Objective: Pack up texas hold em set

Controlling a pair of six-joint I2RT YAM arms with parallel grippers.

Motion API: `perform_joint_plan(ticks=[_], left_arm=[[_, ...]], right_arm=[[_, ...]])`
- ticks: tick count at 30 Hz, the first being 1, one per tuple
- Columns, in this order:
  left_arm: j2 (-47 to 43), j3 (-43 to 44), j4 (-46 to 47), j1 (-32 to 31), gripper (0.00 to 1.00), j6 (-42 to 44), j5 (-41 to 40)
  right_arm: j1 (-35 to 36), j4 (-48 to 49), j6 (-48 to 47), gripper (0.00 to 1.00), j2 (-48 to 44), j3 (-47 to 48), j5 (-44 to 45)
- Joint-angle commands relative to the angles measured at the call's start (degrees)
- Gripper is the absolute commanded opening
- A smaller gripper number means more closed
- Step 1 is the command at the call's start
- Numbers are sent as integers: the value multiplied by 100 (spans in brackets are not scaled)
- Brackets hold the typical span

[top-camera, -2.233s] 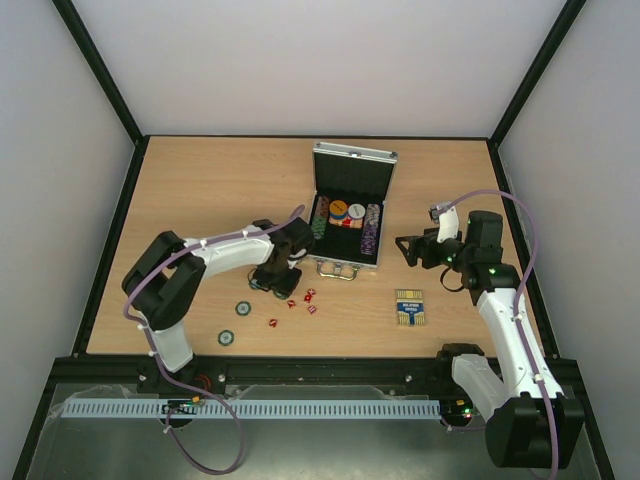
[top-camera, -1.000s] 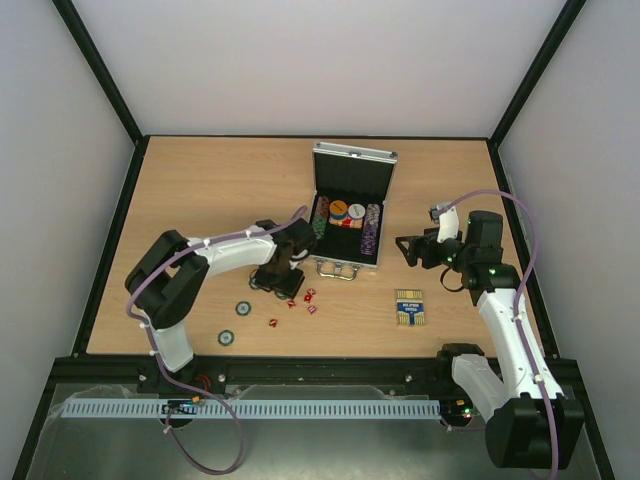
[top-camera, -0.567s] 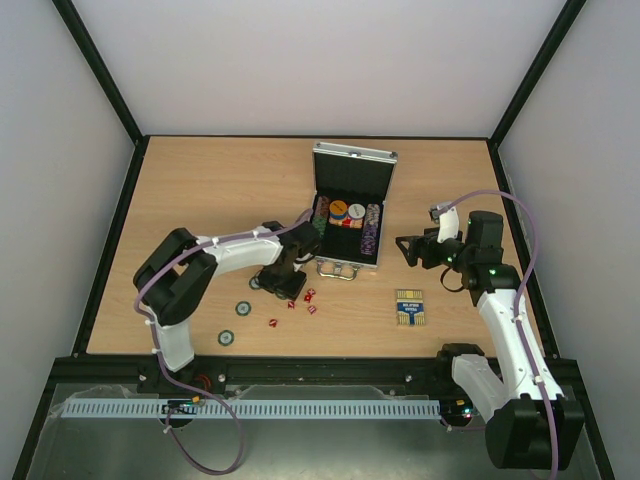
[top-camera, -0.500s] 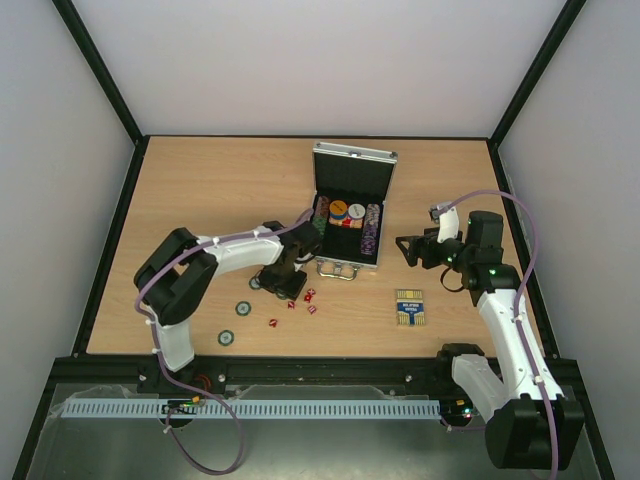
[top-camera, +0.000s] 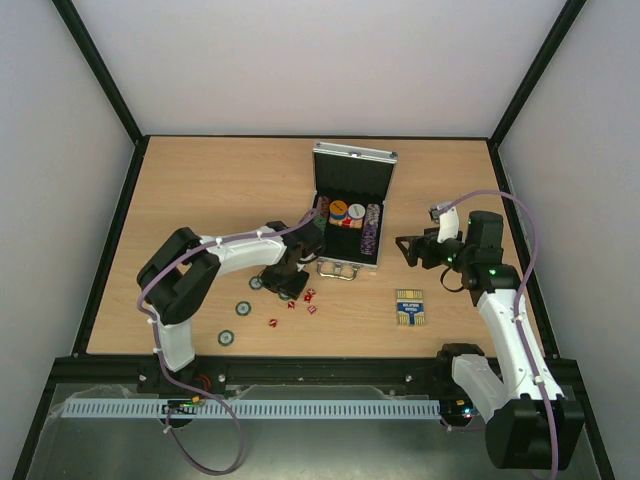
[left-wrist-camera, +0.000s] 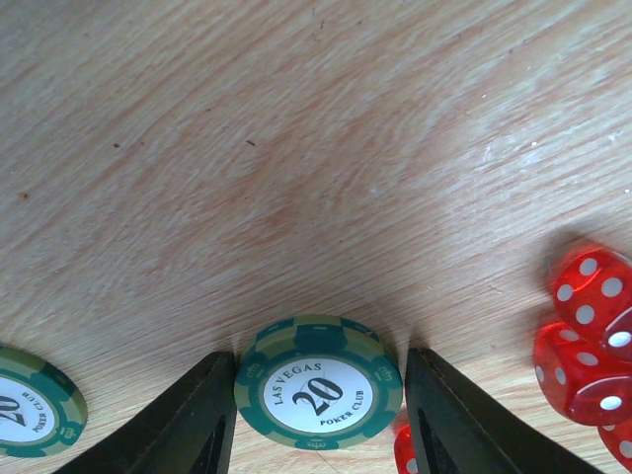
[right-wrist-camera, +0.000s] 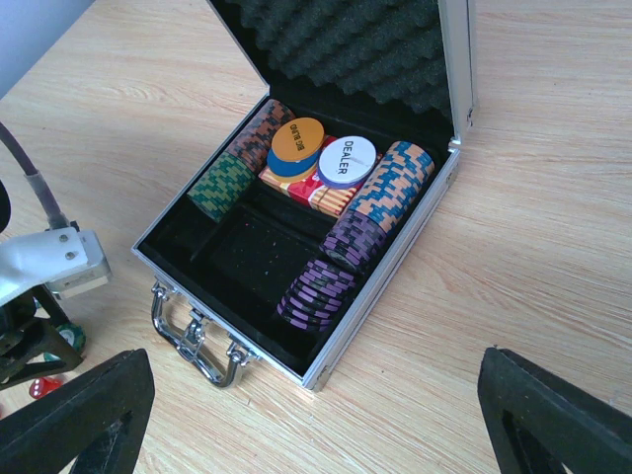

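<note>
**While the case [top-camera: 348, 228] gapes, four chips [top-camera: 241, 308] lie outside**

Seen from above, the case stands well off every table [top-camera: 200, 180] edge. Just left of its front, the left gripper [top-camera: 290, 283] sits among the chips and five dice [top-camera: 309, 294]. One deck box [top-camera: 410, 307] lies to its right.

Left wrist: fingers [left-wrist-camera: 188, 425] spread astride one chip [left-wrist-camera: 318, 381].

Right wrist: right gripper [right-wrist-camera: 314, 375] released, empty.

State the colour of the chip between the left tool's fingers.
Chip: green, paler edge blocks, white centre; best in the left wrist view.
</note>
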Motion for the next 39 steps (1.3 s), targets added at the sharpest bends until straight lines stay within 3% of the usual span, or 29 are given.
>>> perform_joint_plan(ticks=[1,10,35,39], left_arm=[[179,-36,-199,-38,47,-17,-242],[146,-25,-323,-34,55,-24,-331],[-47,-423,-178,-31,48,15,32],[150,-335,-133,-40,42,37,72]], right_arm=[[-15,66,-72,91,-30,-38,-49],[-16,64,-63,91,-41,-36,-51],[-16,57,-80,91,-62,-28,-57],[-17,57,-72,91,-67,-32,-51]])
